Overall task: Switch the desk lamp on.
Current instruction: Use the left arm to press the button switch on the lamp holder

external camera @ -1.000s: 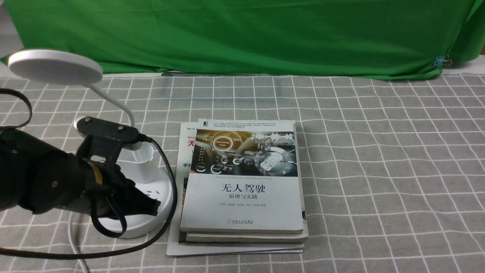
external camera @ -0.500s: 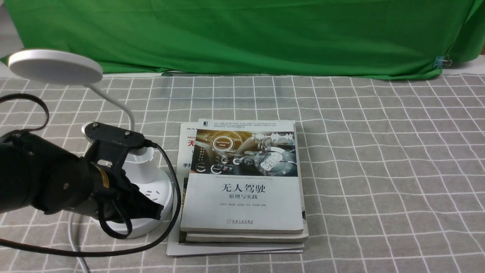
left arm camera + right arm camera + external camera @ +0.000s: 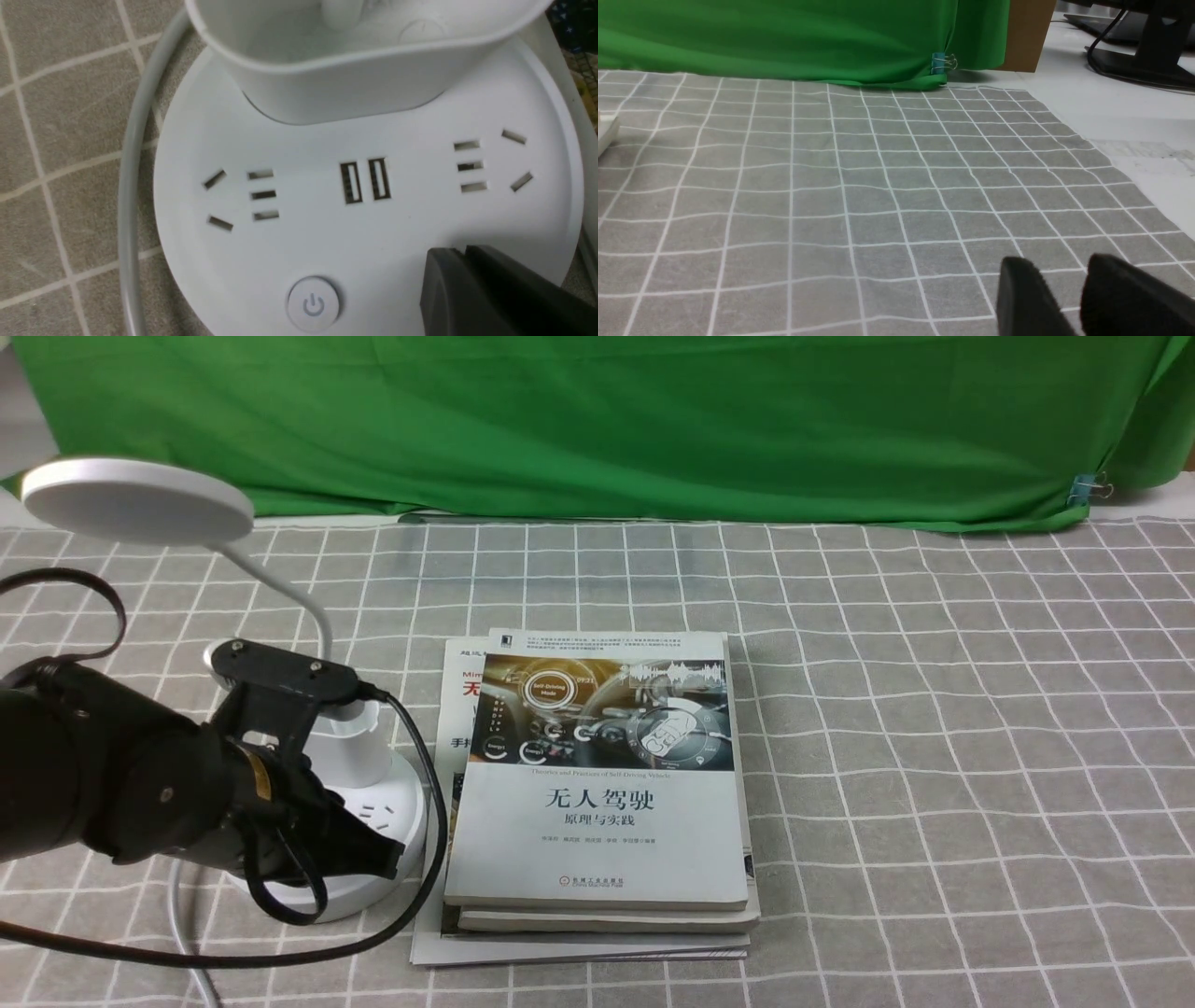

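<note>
Two arms are working the scene, the left one reaching in over the lamp (image 3: 137, 499). Clock is being read on the front view, twelve pointing to the far side.

Lamp is standing upright at nine o'clock, its disc head hanging toward ten. Its round base (image 3: 308, 242) is sitting just beside the books (image 3: 597, 840), at their nine o'clock. White cable (image 3: 182, 924) is trailing from the base toward seven.

Left gripper (image 3: 460, 249) is hovering low over the base, fingers lying together; whether they are touching it, cannot tell. Power button (image 3: 313, 303) is showing uncovered near the fingertips.

Right gripper (image 3: 1064, 266) is pointing over gridded cloth (image 3: 822, 196), fingers standing slightly apart.

Books are lying stacked at six o'clock. Green curtain (image 3: 597, 429) is hanging at twelve, a clip (image 3: 1088, 488) gripping its lower edge at two.
</note>
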Controlling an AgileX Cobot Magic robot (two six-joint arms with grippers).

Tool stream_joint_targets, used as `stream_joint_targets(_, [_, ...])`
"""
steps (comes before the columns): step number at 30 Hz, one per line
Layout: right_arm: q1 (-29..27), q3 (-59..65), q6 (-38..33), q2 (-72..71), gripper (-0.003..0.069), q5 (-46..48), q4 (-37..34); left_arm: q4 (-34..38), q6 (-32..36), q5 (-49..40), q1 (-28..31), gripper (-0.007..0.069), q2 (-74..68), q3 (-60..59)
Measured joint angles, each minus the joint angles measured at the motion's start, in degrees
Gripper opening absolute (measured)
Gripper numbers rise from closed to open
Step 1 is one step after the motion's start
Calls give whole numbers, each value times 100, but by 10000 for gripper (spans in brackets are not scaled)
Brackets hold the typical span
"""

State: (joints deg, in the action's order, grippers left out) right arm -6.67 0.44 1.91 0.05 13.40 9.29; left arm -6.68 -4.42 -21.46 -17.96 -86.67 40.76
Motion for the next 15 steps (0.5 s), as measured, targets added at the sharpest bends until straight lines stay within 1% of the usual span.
stream_joint_targets(15, [0,0,0,0,245,0,0,-64,-126,186,-27,19,-115,-90])
